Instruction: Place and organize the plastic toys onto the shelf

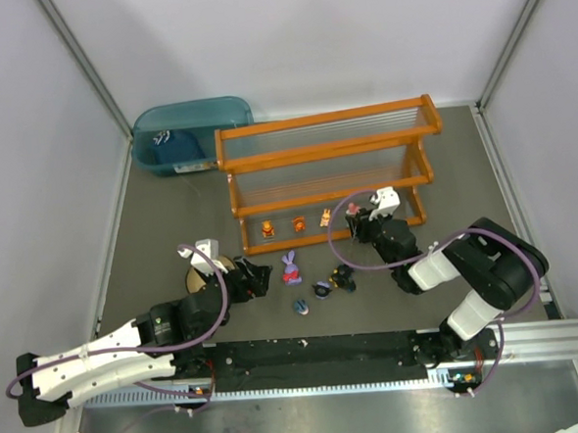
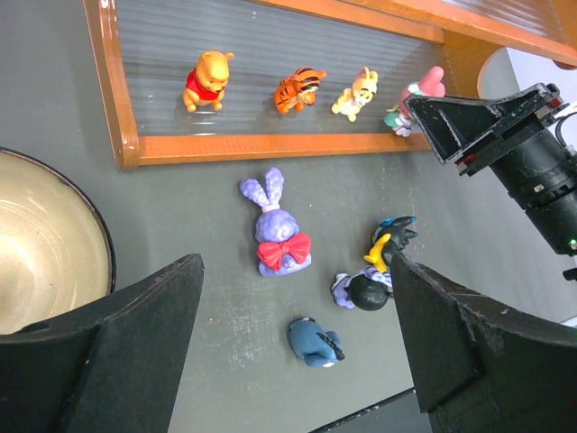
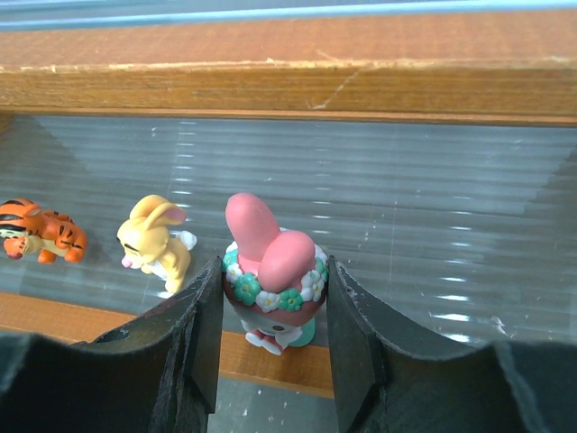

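Jaws clamped round pink-eared toy (image 3: 270,271) in right gripper (image 3: 275,302), over shelf's (image 1: 324,151) lower front rail; left gripper (image 2: 296,280) gaping above dark grey table (image 1: 463,167); white walls (image 1: 308,39); three toys (image 2: 299,88) on tier, four on table.

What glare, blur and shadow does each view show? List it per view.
Top external: even, soft light with faint shadows, the shelf crisp. Left wrist: the purple bunny is sharp, the left fingers near-black with little detail. Right wrist: the pink-eared figure is in focus, white glints streak the ribbed tier, and the right fingers are dark and blurred.
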You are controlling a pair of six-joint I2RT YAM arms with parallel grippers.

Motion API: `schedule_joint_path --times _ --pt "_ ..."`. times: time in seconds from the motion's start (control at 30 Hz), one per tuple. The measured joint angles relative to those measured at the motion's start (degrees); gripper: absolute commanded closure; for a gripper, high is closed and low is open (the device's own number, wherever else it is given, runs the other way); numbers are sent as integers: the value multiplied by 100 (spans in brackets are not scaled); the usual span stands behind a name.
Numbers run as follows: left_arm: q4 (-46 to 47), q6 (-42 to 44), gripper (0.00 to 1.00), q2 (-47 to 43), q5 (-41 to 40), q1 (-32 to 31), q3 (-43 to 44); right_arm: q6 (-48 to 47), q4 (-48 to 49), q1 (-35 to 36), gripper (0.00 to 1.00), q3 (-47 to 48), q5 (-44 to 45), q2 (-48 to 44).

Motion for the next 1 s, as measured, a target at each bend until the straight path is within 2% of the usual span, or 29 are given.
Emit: schedule_joint_path --times 1.0 --pt "37 9 8 2 96 160 -57 -275 330 -72 100 210 -81 417"
